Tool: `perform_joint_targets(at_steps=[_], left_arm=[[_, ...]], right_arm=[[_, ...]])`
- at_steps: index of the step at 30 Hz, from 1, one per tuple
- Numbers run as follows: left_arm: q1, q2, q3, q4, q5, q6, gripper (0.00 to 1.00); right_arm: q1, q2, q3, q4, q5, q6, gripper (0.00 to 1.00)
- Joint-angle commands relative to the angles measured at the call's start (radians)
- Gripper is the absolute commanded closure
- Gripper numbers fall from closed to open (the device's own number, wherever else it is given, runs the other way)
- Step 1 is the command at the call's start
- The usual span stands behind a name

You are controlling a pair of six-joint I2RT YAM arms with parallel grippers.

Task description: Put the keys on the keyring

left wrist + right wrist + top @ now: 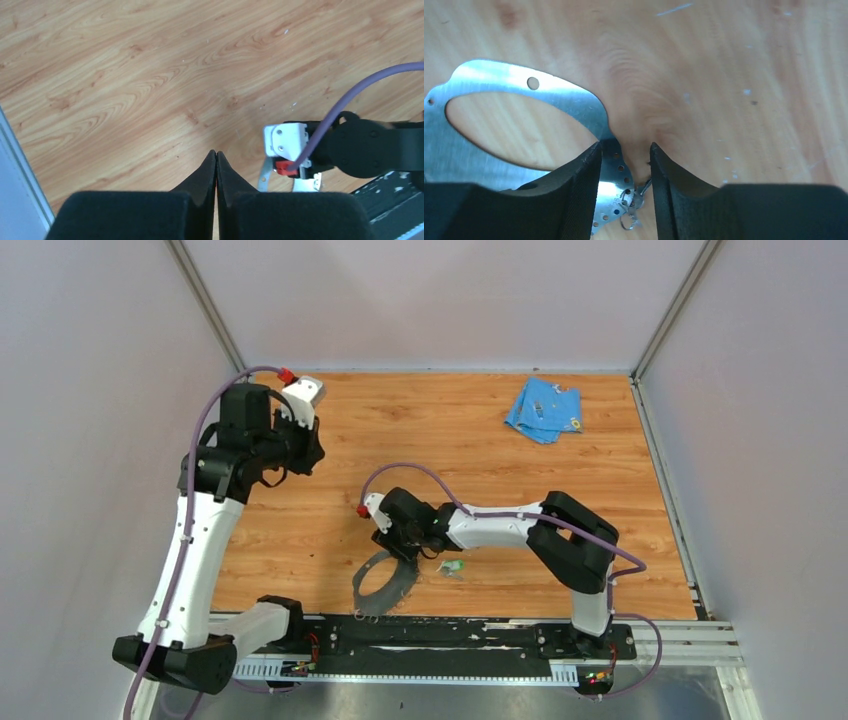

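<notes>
The keyring (383, 585) is a thin grey metal oval band lying near the table's front edge. The right wrist view shows the keyring (524, 90) close up, with a perforated part running between my fingers. My right gripper (402, 545) hangs just over it; the right gripper (624, 147) has its jaws apart and grips nothing. A small metal key on a wire loop (636, 200) lies at the band's edge between the fingers. A green-headed key (454, 568) lies just right of the ring. My left gripper (312, 452) is raised at the back left; the left gripper (216, 153) is shut and empty.
A folded light-blue cloth (544, 409) lies at the back right. Grey walls close in three sides. The black rail (440, 632) with the arm bases runs along the front edge. The right arm's white wrist (285, 141) shows in the left wrist view.
</notes>
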Motion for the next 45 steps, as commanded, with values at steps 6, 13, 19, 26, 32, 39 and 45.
perform_joint_targets(at_steps=[6,13,19,26,32,39,45], left_arm=[[0.083,0.183,0.275,-0.279,0.299,-0.146,1.0],[0.121,0.231,0.306,-0.314,0.383,-0.18,1.0],[0.174,0.25,0.295,-0.318,0.433,-0.22,1.0],[0.405,0.296,0.196,-0.316,0.577,-0.327,1.0],[0.595,0.284,0.071,-0.242,0.998,-0.509,1.0],[0.594,0.321,0.097,-0.236,1.16,-0.591,1.0],[0.593,0.329,-0.009,-0.237,1.144,-0.581,1.0]], right_arm=[[-0.151,-0.019,-0.036,-0.096,0.169,0.07,0.61],[-0.159,-0.085,-0.033,-0.112,0.203,0.092,0.5],[-0.159,-0.228,-0.039,-0.066,0.219,0.043,0.29],[-0.176,-0.512,-0.125,0.099,0.239,0.076,0.0],[-0.205,-0.61,-0.19,0.133,0.009,0.043,0.0],[-0.203,-0.67,-0.304,0.218,-0.038,0.118,0.07],[-0.172,-0.676,-0.328,0.216,-0.018,0.128,0.0]])
